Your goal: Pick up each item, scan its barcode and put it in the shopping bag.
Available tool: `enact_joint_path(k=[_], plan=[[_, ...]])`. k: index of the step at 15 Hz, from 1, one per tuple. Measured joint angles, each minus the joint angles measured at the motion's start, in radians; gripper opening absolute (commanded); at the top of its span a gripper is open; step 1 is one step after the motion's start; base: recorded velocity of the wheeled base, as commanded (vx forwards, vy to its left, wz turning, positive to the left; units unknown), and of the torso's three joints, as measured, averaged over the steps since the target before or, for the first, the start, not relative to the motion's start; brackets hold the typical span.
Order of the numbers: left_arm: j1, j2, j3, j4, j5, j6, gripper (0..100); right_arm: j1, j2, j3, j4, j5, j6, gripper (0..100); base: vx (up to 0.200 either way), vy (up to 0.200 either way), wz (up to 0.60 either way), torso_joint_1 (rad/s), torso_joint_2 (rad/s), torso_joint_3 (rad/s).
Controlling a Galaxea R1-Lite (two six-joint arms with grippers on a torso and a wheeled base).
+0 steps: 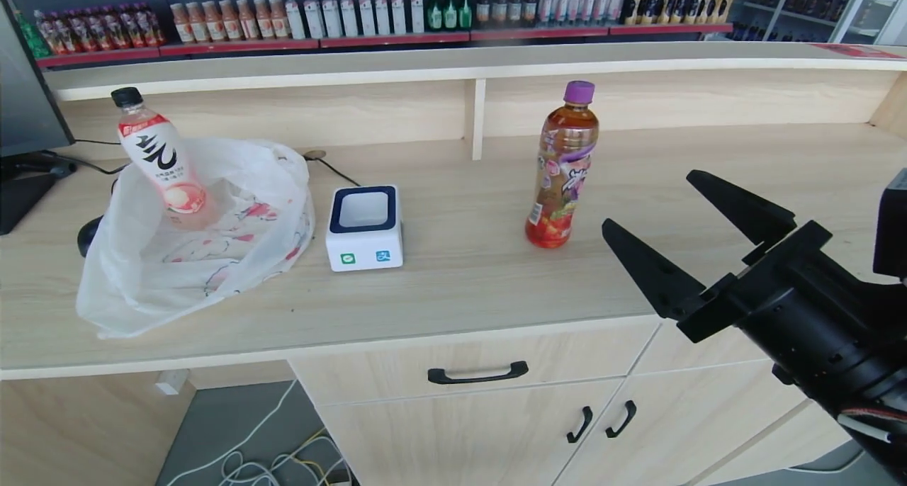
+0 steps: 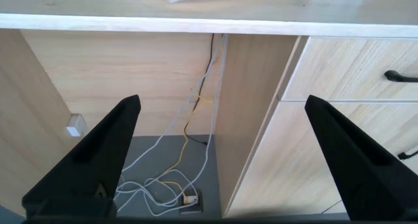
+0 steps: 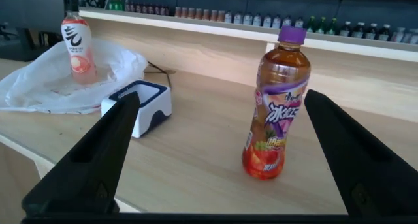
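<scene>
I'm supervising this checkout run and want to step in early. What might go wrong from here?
1. The purple-capped bottle stands tall and upright; the open right gripper to its right might tip it if one finger hits first.
2. The shopping bag lies slumped around a standing pink bottle; a second bottle set in may topple that one or catch the loose plastic.

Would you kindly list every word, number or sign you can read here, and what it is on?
Tea bottle: label print too blurred to quote.
Pink bottle in the bag: large stylised characters, unreadable.
Scanner: two small square icons, no words.
Shelf bottles: too small.
</scene>
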Motion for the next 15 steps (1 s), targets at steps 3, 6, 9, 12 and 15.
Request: enact_joint_path(k=[3, 6, 9, 12, 15], plan=[[-0.001, 0.0, 0.0, 0.0, 0.0, 0.0, 100, -0.043, 0.019, 0.031, 0.001, -0.003, 0.002, 100, 0.0, 0.0, 0.0, 0.0, 0.0, 0.0], [0.0, 0.0, 0.0, -0.001, 0.0, 0.0, 100, -0.055, 0.052, 0.038, 0.001, -0.067, 0.007, 100, 0.0, 0.0, 0.0, 0.0, 0.0, 0.0], [0.0, 0.0, 0.0, -0.001, 0.0, 0.0, 100, -0.065, 0.098, 0.054, 0.001, -0.095, 0.029, 100, 0.0, 0.0, 0.0, 0.0, 0.0, 0.0], [0.0, 0.0, 0.0, 0.0, 0.0, 0.0, 100, -0.079, 0.161, 0.029, 0.001, -0.111, 0.034, 100, 0.0, 0.0, 0.0, 0.0, 0.0, 0.0], [0.0, 0.0, 0.0, 0.0, 0.0, 0.0, 100, -0.059, 0.234, -0.07, 0.0, -0.102, 0.045, 100, 0.0, 0.0, 0.0, 0.0, 0.0, 0.0]])
